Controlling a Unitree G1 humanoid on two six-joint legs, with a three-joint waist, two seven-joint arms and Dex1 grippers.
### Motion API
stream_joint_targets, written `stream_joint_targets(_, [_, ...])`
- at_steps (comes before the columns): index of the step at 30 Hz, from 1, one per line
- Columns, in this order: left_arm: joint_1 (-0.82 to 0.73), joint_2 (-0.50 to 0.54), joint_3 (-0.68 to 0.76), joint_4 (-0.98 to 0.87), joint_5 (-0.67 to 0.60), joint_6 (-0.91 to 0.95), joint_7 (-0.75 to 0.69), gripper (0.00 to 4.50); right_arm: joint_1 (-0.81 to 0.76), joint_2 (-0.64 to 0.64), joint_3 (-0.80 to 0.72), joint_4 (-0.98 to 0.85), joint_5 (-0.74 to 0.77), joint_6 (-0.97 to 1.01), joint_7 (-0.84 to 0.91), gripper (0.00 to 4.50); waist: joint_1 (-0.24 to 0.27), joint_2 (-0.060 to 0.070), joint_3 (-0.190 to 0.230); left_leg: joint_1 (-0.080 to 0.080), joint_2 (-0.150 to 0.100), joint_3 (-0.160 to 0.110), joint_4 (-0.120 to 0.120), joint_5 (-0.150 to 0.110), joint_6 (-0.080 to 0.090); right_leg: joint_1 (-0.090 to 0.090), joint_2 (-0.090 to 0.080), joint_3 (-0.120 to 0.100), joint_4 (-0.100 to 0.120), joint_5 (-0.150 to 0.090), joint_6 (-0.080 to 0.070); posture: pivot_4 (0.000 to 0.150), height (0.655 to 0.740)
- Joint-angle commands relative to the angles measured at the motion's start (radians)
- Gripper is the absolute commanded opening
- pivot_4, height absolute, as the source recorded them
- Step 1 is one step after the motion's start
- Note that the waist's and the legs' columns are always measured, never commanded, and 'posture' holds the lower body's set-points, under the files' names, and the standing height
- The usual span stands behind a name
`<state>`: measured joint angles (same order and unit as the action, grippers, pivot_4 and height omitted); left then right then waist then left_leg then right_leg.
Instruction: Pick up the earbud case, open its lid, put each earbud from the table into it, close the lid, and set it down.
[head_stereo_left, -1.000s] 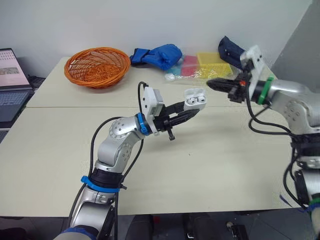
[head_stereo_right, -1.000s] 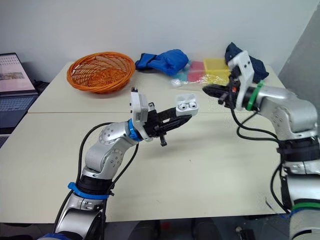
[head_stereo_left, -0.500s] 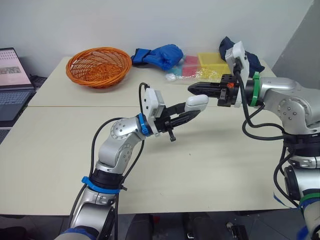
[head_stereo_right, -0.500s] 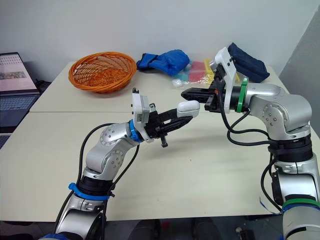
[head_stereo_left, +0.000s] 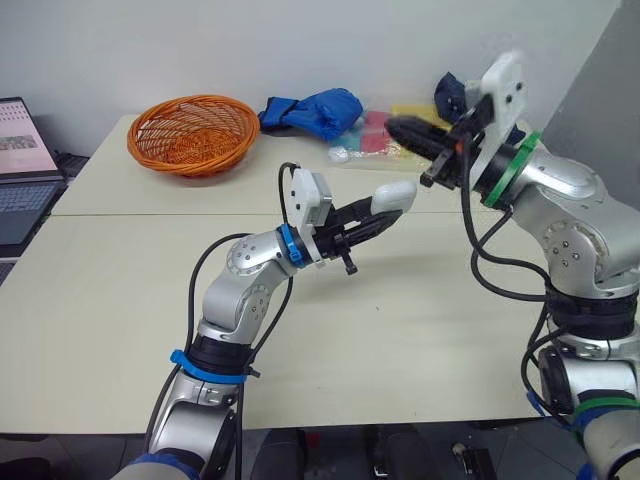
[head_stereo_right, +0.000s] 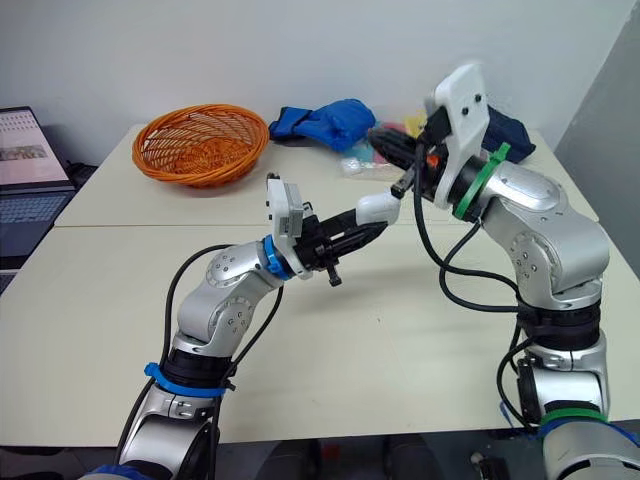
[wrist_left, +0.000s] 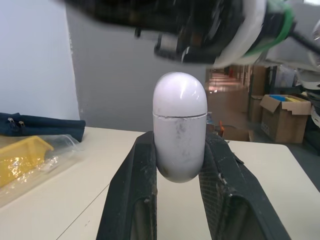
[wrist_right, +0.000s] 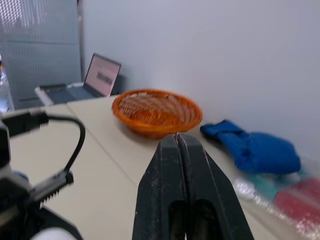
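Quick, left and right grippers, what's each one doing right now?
Left gripper: shut on the earbud case, whose lid is closed.
Right gripper: shut, holding nothing.

Up in the air goes the earbud case (head_stereo_left: 392, 195), well clear of the worktop (head_stereo_left: 400, 330); it's a glossy white pill shape; lid shut, its seam ringing the body above the middle; lower half pinched in the left pincer (head_stereo_left: 383, 216); domed lid end points away from the wrist.
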<state>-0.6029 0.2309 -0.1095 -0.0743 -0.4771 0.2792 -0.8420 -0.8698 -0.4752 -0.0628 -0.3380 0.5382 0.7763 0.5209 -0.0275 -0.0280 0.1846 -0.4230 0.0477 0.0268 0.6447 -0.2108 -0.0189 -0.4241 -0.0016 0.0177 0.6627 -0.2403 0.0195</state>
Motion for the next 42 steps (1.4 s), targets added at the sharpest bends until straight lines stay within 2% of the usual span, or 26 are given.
stream_joint_targets(1, [-0.022, -0.007, 0.022, -0.035, -0.009, -0.013, 0.013, 0.75, 0.029, -0.007, -0.014, -0.111, 0.033, 0.052, -0.035, 0.02, 0.000, 0.000, 0.000, 0.000, 0.000, 0.000, 0.000, 0.000, 0.000, 0.000, 0.000, 0.000, 0.000, 0.000, 0.000, 0.150, 0.7400])
stream_joint_targets(9, [-0.050, -0.018, 0.024, -0.007, -0.002, -0.024, 0.013, 0.75, 0.180, -0.022, 0.052, -0.223, 0.046, 0.169, -0.070, 0.02, 0.000, 0.000, 0.000, 0.001, 0.000, 0.000, 0.000, 0.000, 0.000, 0.001, -0.001, 0.000, 0.000, 0.000, 0.000, 0.150, 0.7400])
stream_joint_targets(13, [-0.057, -0.021, 0.024, -0.002, -0.001, -0.029, 0.012, 0.75, 0.173, -0.019, 0.039, -0.194, 0.017, 0.148, -0.093, 0.02, -0.001, 0.000, 0.000, 0.001, 0.000, 0.000, 0.000, 0.000, 0.000, 0.001, 0.000, 0.000, 0.000, 0.000, 0.000, 0.150, 0.7400])
stream_joint_targets(17, [-0.041, 0.001, 0.021, 0.005, 0.013, -0.031, -0.002, 0.75, 0.112, 0.008, -0.066, -0.157, 0.099, 0.113, -0.071, 0.02, -0.001, 0.000, 0.000, 0.001, 0.000, 0.000, 0.000, 0.000, 0.000, 0.001, 0.000, 0.000, 0.000, 0.000, 0.000, 0.150, 0.7400])
stream_joint_targets(20, [-0.020, 0.057, 0.019, 0.026, 0.014, 0.027, -0.036, 0.75, 0.157, -0.131, -0.103, -0.182, 0.155, 0.113, 0.092, 0.02, 0.002, 0.000, 0.000, 0.001, 0.000, 0.000, 0.000, 0.000, 0.000, 0.001, 0.000, 0.000, -0.001, 0.000, 0.000, 0.150, 0.7400])
stream_joint_targets(23, [-0.017, 0.113, 0.010, 0.044, -0.006, 0.124, -0.069, 0.75, 0.239, -0.280, -0.122, -0.178, 0.156, 0.064, 0.238, 0.63, 0.004, 0.000, 0.000, 0.001, -0.001, 0.000, -0.001, 0.000, 0.000, 0.002, 0.000, -0.001, -0.003, 0.000, 0.000, 0.150, 0.7400])
stream_joint_targets(25, [-0.024, 0.137, 0.012, 0.076, -0.011, 0.168, -0.084, 0.75, 0.310, -0.361, -0.114, -0.158, 0.112, -0.028, 0.341, 1.33, 0.003, 0.000, 0.000, 0.000, -0.001, 0.000, -0.001, 0.000, 0.000, 0.002, -0.001, -0.001, -0.004, 0.000, 0.000, 0.150, 0.7400])
stream_joint_targets(28, [-0.034, 0.172, 0.029, 0.136, -0.076, 0.379, -0.093, 0.75, 0.488, -0.466, -0.121, -0.107, 0.025, -0.234, 0.533, 2.41, 0.005, 0.000, 0.000, 0.001, -0.001, -0.001, -0.001, 0.000, 0.000, 0.003, 0.000, -0.002, -0.004, 0.000, 0.000, 0.150, 0.7400])
stream_joint_targets(30, [-0.038, 0.178, 0.039, 0.151, -0.092, 0.439, -0.085, 0.75, 0.542, -0.487, -0.106, -0.097, 0.003, -0.317, 0.596, 3.16, 0.001, 0.000, 0.000, 0.002, -0.001, 0.000, 0.000, 0.000, 0.000, 0.003, 0.000, -0.001, -0.003, 0.000, 0.000, 0.150, 0.7400])
stream_joint_targets(33, [-0.026, 0.180, 0.065, 0.178, -0.176, 0.653, -0.078, 0.75, 0.580, -0.459, -0.073, -0.069, -0.023, -0.383, 0.620, 4.27, -0.008, 0.000, 0.000, 0.004, -0.001, 0.001, 0.000, 0.000, 0.000, 0.003, 0.000, 0.001, -0.001, 0.000, 0.000, 0.150, 0.7400])
stream_joint_targets(35, [-0.017, 0.173, 0.087, 0.181, -0.214, 0.729, -0.068, 0.75, 0.577, -0.438, -0.054, -0.047, -0.046, -0.413, 0.612, 4.44, -0.009, 0.000, 0.000, 0.006, 0.000, 0.000, 0.000, 0.000, 0.000, 0.004, 0.001, 0.000, 0.000, 0.000, 0.000, 0.150, 0.7400])
stream_joint_targets(39, [0.002, 0.080, 0.199, 0.261, -0.223, 0.880, 0.161, 0.75, 0.588, -0.406, -0.022, -0.023, -0.077, -0.409, 0.578, 4.44, -0.004, 0.000, 0.000, 0.006, 0.000, -0.001, 0.001, 0.000, 0.000, 0.004, 0.001, -0.001, 0.002, 0.000, 0.000, 0.150, 0.7400])
stream_joint_targets(42, [0.017, 0.050, 0.243, 0.273, -0.225, 0.946, 0.236, 0.75, 0.597, -0.395, -0.028, -0.037, -0.053, -0.379, 0.569, 4.44, -0.003, 0.000, 0.000, 0.006, -0.001, -0.001, 0.000, 0.000, 0.000, 0.004, 0.000, 0.000, 0.001, 0.000, 0.000, 0.150, 0.7400])
